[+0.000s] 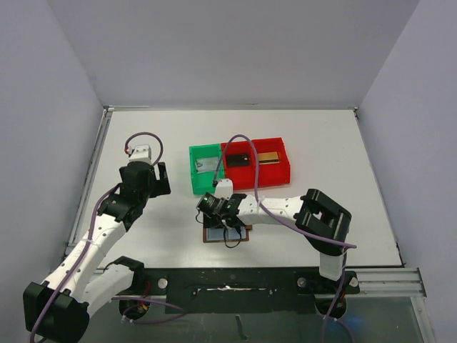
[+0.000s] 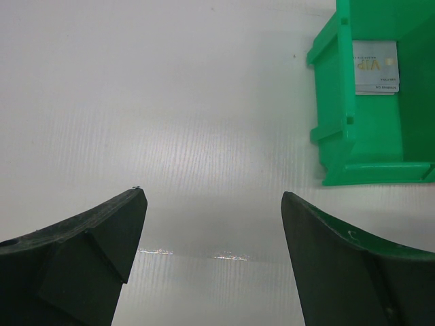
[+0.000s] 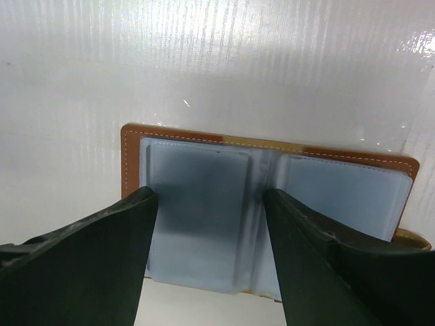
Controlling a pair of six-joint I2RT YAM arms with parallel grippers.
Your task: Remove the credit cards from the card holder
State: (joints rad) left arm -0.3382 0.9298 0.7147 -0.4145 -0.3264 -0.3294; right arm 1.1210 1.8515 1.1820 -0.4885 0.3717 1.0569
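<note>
Right two-finger black gripper [image 3: 209, 198]: its fingers are standing well apart, gripping nothing, and are straddling the left pale blue-grey sleeve panel [image 3: 200, 204] of the small brown leather bifold card holder [image 3: 268, 166] directly beneath. The holder is lying open and flat on the white table [image 2: 170, 102], at the near middle, just near of the three bins, with its stitched leather border showing along the far edge and a little tan side tab [image 3: 414, 238] sticking out at its right. The left panel is looking darker than the right sleeve panel [image 3: 340, 193]; whether that is shadow or a card inside cannot be told. Left two-finger black gripper [image 2: 214, 204]: its jaws are gaping wide and holding nothing, hanging over bare table on the left side, well apart from the holder and to the left of the green plastic bin [image 2: 340, 136]. Inside that green bin a silver-grey rectangular plastic card [image 2: 375, 66] is lying flat on the floor, its printed lettering showing faintly. Touching the green bin on its right, two red plastic bins are sitting side by side toward the far middle of the table; a black rectangular card [image 1: 240, 158] is lying in the left one and a gold rectangular card [image 1: 268, 156] is lying in the right one. Both white arms are reaching in from their bases at the near edge, purple cables looping along them.
</note>
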